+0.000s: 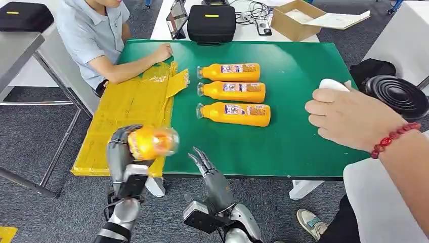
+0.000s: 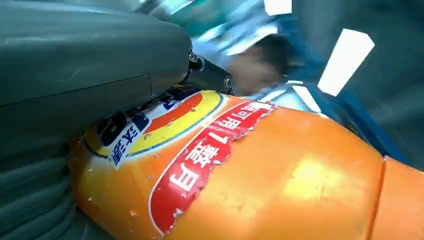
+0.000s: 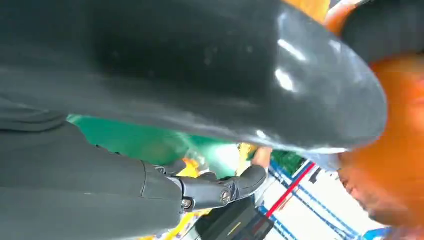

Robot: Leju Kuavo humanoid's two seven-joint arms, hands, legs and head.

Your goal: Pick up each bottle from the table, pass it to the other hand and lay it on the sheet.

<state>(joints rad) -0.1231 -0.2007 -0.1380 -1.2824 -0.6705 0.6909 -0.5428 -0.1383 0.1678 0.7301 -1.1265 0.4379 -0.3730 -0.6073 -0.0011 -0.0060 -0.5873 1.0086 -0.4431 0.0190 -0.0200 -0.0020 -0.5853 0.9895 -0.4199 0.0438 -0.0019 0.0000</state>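
My left hand point(image 1: 120, 152) grips an orange detergent bottle point(image 1: 152, 143) just above the near end of the yellow sheet point(image 1: 129, 109). The same bottle point(image 2: 260, 175), with its red and yellow label, lies against the hand's grey cover point(image 2: 75, 60). My right hand point(image 1: 205, 164) is open at the table's front edge, a short gap to the right of the held bottle, fingers point(image 3: 215, 187) straight with nothing in them. Three more orange bottles lie on their sides on the green table point(image 1: 298, 147): far point(image 1: 230, 72), middle point(image 1: 232, 91) and near point(image 1: 235, 114).
A seated person point(image 1: 93, 33) rests a hand point(image 1: 162, 52) on the sheet's far end. Another person's hand point(image 1: 349, 117) with a red bead bracelet hovers over the table's right side on a white object point(image 1: 334, 84). A black case point(image 1: 211, 23) and a cardboard box point(image 1: 296, 20) stand beyond the table.
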